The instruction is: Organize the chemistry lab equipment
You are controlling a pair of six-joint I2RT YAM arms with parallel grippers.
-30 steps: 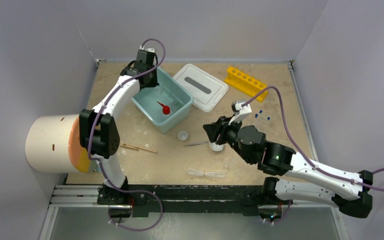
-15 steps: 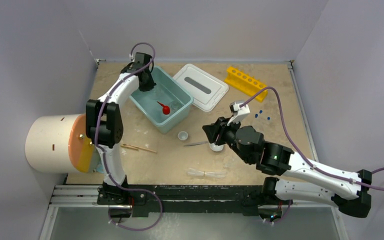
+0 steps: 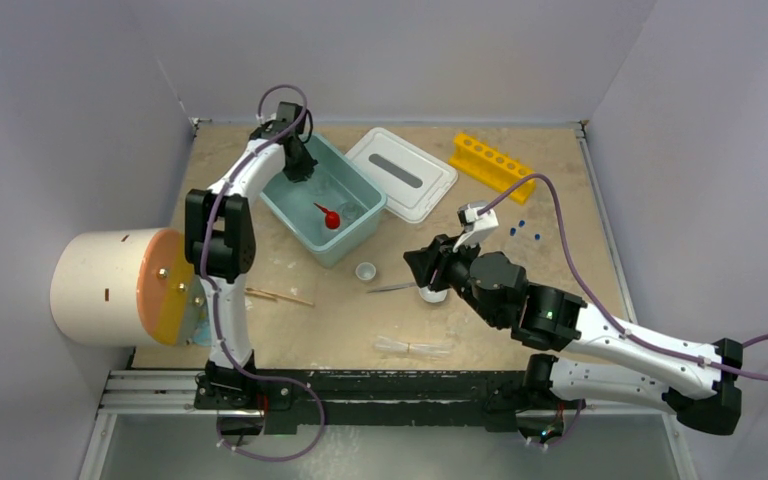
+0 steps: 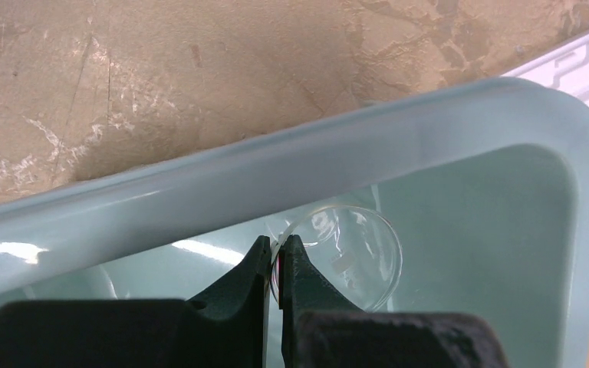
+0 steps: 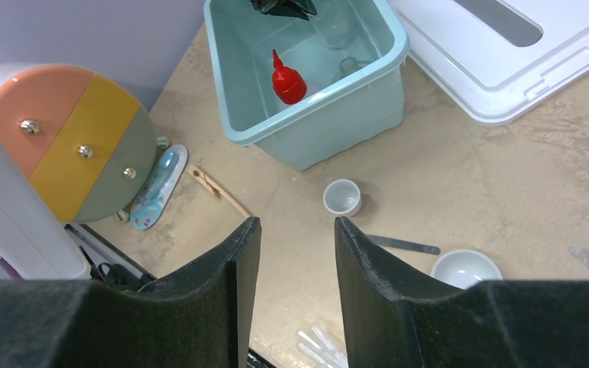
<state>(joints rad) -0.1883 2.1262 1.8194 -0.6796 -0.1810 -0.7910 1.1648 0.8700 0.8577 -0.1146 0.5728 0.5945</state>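
Left gripper (image 4: 274, 253) is sitting fully closed inside the tub (image 4: 199, 184) against a clear cup (image 4: 353, 253) rim, hold unclear; right gripper (image 5: 295, 226) is hovering half-open, empty, near the small white bowl (image 5: 343, 197) beside the tub.

Pale lilac walls (image 3: 410, 50), mottled tan tabletop (image 3: 290, 340), metal rail (image 3: 150, 390) along near edge

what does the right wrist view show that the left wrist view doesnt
Only right wrist: the red-nozzle squeeze bottle in the teal tub, two white bowls, tweezers, wooden sticks, and the open right hand. Only left wrist: up close, the left hand shut on the rim of a clear round vessel. Both: the teal tub and the white lid beside it.
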